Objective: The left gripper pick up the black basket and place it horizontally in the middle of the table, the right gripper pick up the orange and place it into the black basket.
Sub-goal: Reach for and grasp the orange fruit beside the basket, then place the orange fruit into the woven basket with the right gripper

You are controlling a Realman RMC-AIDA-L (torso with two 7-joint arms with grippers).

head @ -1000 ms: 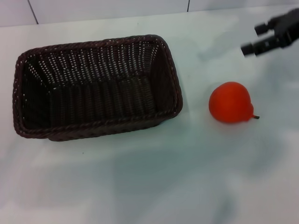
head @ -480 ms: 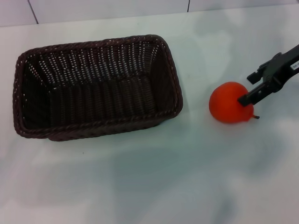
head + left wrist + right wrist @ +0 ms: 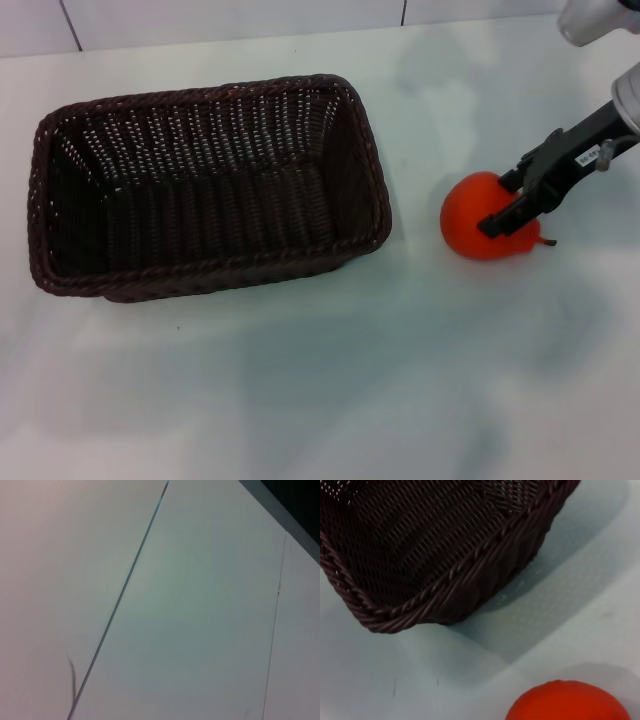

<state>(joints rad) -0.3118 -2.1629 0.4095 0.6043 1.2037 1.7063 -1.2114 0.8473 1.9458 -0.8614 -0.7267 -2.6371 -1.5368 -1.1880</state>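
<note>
basket [image 3: 205,185] left on table [image 3: 320,380], orange [image 3: 480,215] right, right gripper [image 3: 512,203] seemingly around it

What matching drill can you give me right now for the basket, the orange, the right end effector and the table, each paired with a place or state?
Things:
1. black basket
2. orange
3. right end effector
4. table

Places or states:
A. straddling the fruit from the robot's right
B. pale, glossy surface under everything
C. empty, lying lengthwise on the robot's left half of the tabletop
D. resting on the tabletop to the right of the basket, apart from it

Pairs: 1-C, 2-D, 3-A, 4-B
</note>
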